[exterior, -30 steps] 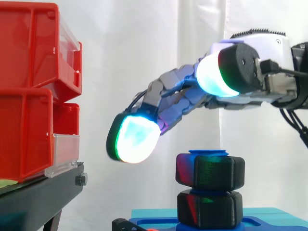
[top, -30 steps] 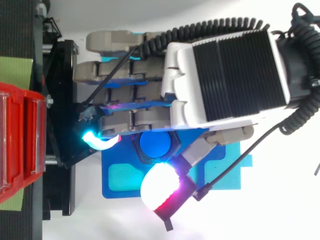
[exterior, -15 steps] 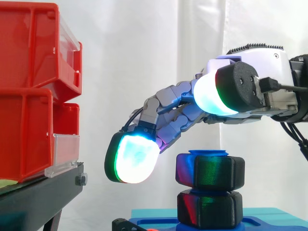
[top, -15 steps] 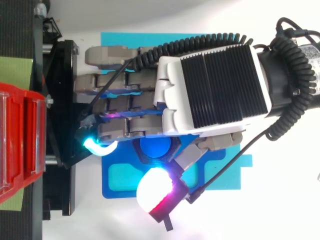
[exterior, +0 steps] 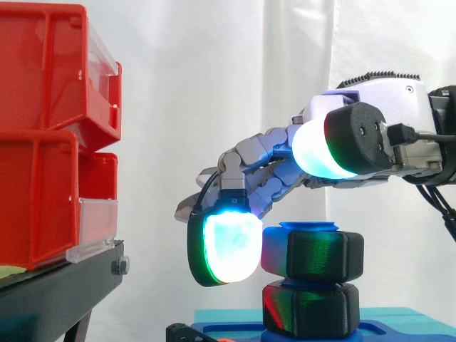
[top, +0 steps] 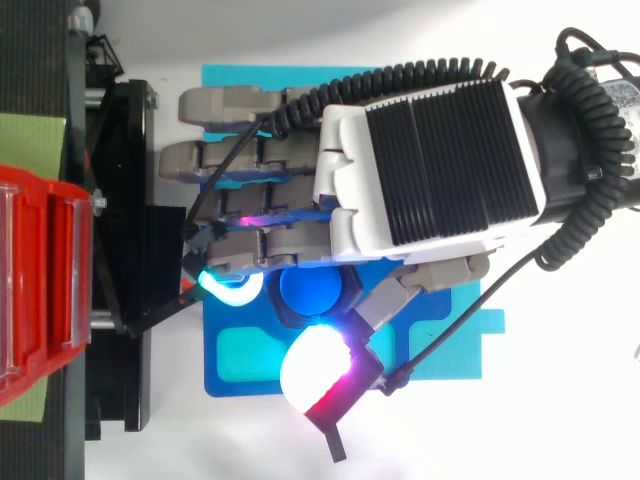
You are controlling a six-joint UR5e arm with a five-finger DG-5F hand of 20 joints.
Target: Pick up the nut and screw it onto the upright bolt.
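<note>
A black nut (exterior: 313,256) sits on the upright blue bolt (top: 308,290), whose top shows just above it. Under it a second black hex piece (exterior: 310,310) rests on the blue base plate (top: 240,360). My hand (top: 440,160) reaches in from the right and hovers over the bolt. Its fingers bend downward, and one glowing fingertip (exterior: 228,246) hangs at the nut's left side, level with it. The thumb pad (exterior: 331,142) stays above the nut's height, on the near side. Nothing is clamped between thumb and fingers.
Stacked red bins (exterior: 43,142) stand on a black stand (exterior: 57,292) at the left, close to the fingertips. A teal mat (top: 450,340) lies under the base plate. A white curtain hangs behind.
The fingers have bent further down and drawn back towards the bolt. The glowing fingertip has dropped from above-left of the nut to right beside it. The nut has not moved.
</note>
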